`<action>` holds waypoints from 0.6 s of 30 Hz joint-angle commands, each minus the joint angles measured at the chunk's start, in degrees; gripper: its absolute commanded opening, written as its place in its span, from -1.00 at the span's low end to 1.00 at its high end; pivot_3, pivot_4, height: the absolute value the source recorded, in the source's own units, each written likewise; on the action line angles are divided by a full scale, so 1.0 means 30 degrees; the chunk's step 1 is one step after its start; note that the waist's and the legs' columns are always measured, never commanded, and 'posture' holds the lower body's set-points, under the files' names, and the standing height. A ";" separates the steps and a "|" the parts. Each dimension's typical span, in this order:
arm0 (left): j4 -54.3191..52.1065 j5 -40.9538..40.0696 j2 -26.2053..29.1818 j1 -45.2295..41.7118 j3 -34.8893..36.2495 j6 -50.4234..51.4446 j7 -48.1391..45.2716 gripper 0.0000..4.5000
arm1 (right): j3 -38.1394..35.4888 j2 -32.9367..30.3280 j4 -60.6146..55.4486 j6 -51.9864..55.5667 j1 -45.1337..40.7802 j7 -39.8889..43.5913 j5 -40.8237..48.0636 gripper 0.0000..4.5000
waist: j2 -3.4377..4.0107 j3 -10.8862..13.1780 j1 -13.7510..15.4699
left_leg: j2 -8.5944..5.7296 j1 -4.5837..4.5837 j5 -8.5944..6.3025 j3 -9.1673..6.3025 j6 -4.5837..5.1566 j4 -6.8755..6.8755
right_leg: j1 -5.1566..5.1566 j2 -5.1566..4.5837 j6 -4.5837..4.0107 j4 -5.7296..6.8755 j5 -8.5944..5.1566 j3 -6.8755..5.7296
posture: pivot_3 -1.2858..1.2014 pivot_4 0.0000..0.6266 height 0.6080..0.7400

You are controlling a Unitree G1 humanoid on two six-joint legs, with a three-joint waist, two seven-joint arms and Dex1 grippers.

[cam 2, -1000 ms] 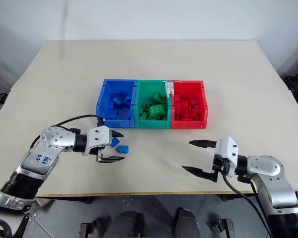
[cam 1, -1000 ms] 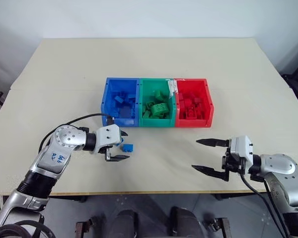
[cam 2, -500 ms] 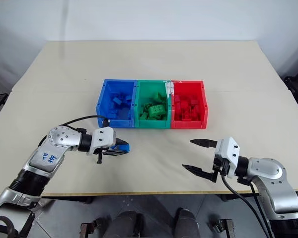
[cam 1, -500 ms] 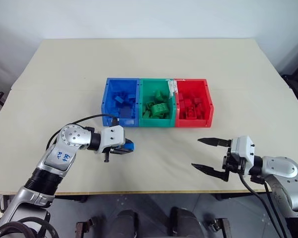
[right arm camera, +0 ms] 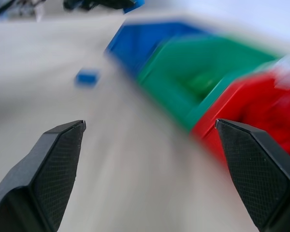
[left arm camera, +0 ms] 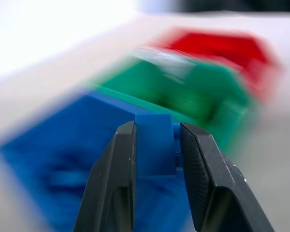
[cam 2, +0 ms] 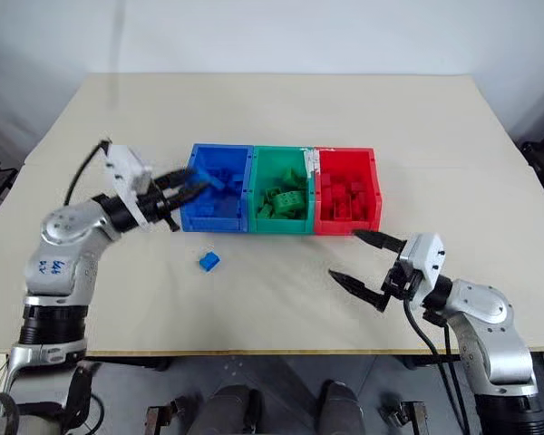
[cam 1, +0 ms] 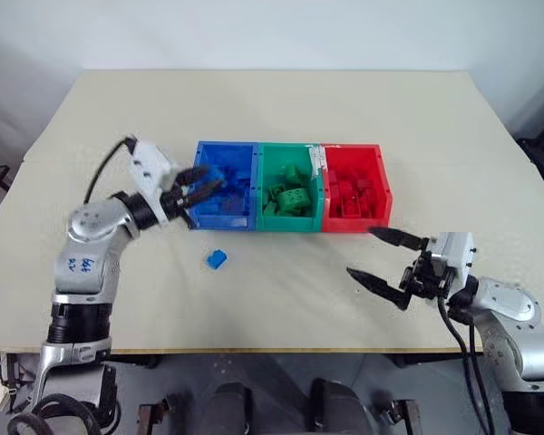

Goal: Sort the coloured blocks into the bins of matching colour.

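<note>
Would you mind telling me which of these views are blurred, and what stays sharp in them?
Left wrist view: the bins smear, while the tool's fingers and the blue block between them stay sharp. Right wrist view: bins and the loose blue block are streaked, the open fingers crisp. Head views: the left tool is slightly smeared.

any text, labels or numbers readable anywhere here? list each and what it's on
Blue handwritten marking on the left arm's grey upper casing: digits or letters, too small to read for certain.
White label on the rim between the green bin and the red bin: too small to read, if it bears any print.
Nothing else in view carries text.
</note>
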 commanded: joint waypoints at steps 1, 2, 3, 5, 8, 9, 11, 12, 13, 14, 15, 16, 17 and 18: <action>0.1308 0.0214 -0.0945 -0.1474 -0.0337 0.0295 0.1348 -0.58 | -0.0751 0.0322 0.0035 -0.0534 -0.0508 -0.0510 0.0325 1.00 | -0.0004 -0.0002 0.0058 | -0.0003 -0.0009 0.0000 -0.0004 0.0000 0.0011 | 0.0002 0.0000 0.0000 0.0001 0.0000 -0.0004 | 0.03 -0.52 1.00; 0.1877 0.0449 -0.1163 -0.1780 -0.0652 0.0081 0.1356 -0.42 | -0.0810 0.0391 0.0171 -0.0632 -0.0659 -0.0558 0.0345 1.00 | -0.0006 -0.0003 0.0061 | -0.0011 -0.0014 -0.0001 -0.0004 0.0002 0.0014 | 0.0002 -0.0002 0.0004 -0.0001 0.0002 -0.0003 | 0.03 -0.52 1.00; 0.2305 0.0617 -0.1269 -0.1972 -0.0847 -0.0097 0.1315 -0.26 | -0.0811 0.0452 0.0254 -0.0702 -0.0765 -0.0615 0.0343 1.00 | -0.0008 -0.0004 0.0027 | -0.0018 -0.0015 -0.0001 -0.0003 0.0003 0.0014 | 0.0002 -0.0004 0.0005 -0.0002 0.0003 -0.0003 | 0.03 -0.52 1.00; 0.2996 0.0760 -0.1472 -0.2255 -0.1064 -0.0403 0.1255 0.00 | -0.0734 0.0501 0.0323 -0.0841 -0.0918 -0.0623 0.0306 1.00 | -0.0008 -0.0004 -0.0036 | -0.0019 -0.0012 -0.0002 0.0007 0.0004 0.0008 | 0.0000 -0.0003 0.0006 -0.0005 0.0003 0.0000 | 0.03 -0.52 1.00; 0.3254 0.0384 -0.1652 -0.2358 -0.1173 -0.0607 0.0759 0.41 | -0.0612 0.0521 0.0393 -0.0934 -0.1082 -0.0593 0.0347 1.00 | -0.0009 -0.0004 -0.0130 | -0.0011 -0.0014 -0.0001 0.0013 0.0003 -0.0005 | -0.0010 0.0001 0.0005 -0.0011 0.0003 -0.0003 | 0.03 -0.52 1.00; 0.3169 0.0517 -0.1560 -0.2254 -0.1117 -0.0595 0.0982 0.58 | -0.0550 0.0533 0.0463 -0.0972 -0.1153 -0.0548 0.0359 1.00 | -0.0008 -0.0004 -0.0144 | -0.0008 -0.0012 -0.0001 0.0018 0.0003 -0.0007 | -0.0011 0.0002 0.0005 -0.0012 0.0003 -0.0002 | 0.03 -0.52 1.00; 0.2693 0.0944 -0.1172 -0.1803 -0.0890 -0.0670 0.1526 0.82 | -0.0415 0.0521 0.0616 -0.0995 -0.1253 -0.0347 0.0390 1.00 | -0.0008 -0.0004 -0.0140 | -0.0006 -0.0012 -0.0001 0.0018 0.0002 -0.0008 | -0.0013 0.0003 0.0005 -0.0011 0.0003 -0.0002 | 0.03 -0.52 1.00; 0.2255 0.0919 -0.0909 -0.1498 -0.0651 -0.0561 0.1651 0.98 | -0.0313 0.0483 0.0722 -0.0948 -0.1358 -0.0196 0.0402 1.00 | -0.0009 -0.0004 -0.0128 | -0.0006 -0.0011 -0.0001 0.0019 0.0002 -0.0007 | -0.0013 0.0002 0.0005 -0.0011 0.0003 0.0002 | 0.03 -0.52 1.00; 0.1721 0.0784 -0.0652 -0.1127 -0.0355 -0.0525 0.1674 0.99 | -0.0216 0.0445 0.0848 -0.0890 -0.1474 -0.0027 0.0425 1.00 | -0.0008 -0.0004 -0.0150 | -0.0006 -0.0011 -0.0001 0.0017 0.0002 -0.0007 | -0.0013 0.0002 0.0005 -0.0009 0.0003 0.0002 | 0.03 -0.52 1.00; 0.0845 0.0451 -0.0147 -0.0268 0.0240 -0.0508 0.1418 0.99 | 0.0041 0.0316 0.1113 -0.0814 -0.1725 0.0374 0.0370 1.00 | -0.0007 -0.0004 -0.0250 | -0.0004 -0.0009 -0.0001 0.0020 0.0002 -0.0007 | -0.0013 0.0003 0.0005 -0.0011 0.0003 0.0007 | 0.03 -0.52 1.00; 0.0006 0.0042 0.0329 0.0652 0.0883 -0.0537 0.1126 0.99 | 0.0329 0.0166 0.1392 -0.0805 -0.1981 0.0832 0.0251 1.00 | -0.0007 -0.0005 -0.0293 | 0.0001 0.0000 -0.0002 0.0024 0.0002 -0.0011 | -0.0013 0.0002 0.0005 -0.0013 0.0003 0.0016 | 0.03 -0.52 1.00; -0.0764 -0.0432 0.0742 0.1599 0.1538 -0.0565 0.0751 0.99 | 0.0586 0.0036 0.1647 -0.0805 -0.2208 0.1296 0.0139 1.00 | -0.0007 -0.0004 -0.0386 | 0.0003 0.0001 -0.0002 0.0025 0.0002 -0.0020 | -0.0015 0.0002 0.0005 -0.0012 0.0003 0.0020 | 0.03 -0.52 1.00; -0.1381 -0.0838 0.1158 0.2554 0.2128 -0.0641 0.0331 0.99 | 0.0799 -0.0054 0.1870 -0.0779 -0.2435 0.1689 0.0060 1.00 | -0.0007 -0.0004 -0.0538 | 0.0009 0.0004 -0.0002 0.0026 0.0002 -0.0030 | -0.0019 0.0005 0.0005 -0.0025 0.0002 0.0021 | 0.03 -0.52 1.00; -0.1902 -0.1209 0.1610 0.3740 0.2792 -0.0962 -0.0282 0.99 | 0.1025 -0.0159 0.2101 -0.0816 -0.2677 0.2094 -0.0038 1.00 | -0.0007 -0.0005 -0.0544 | 0.0015 0.0008 -0.0002 0.0013 0.0001 -0.0044 | -0.0019 0.0005 0.0004 -0.0029 0.0002 0.0021 | 0.03 -0.52 1.00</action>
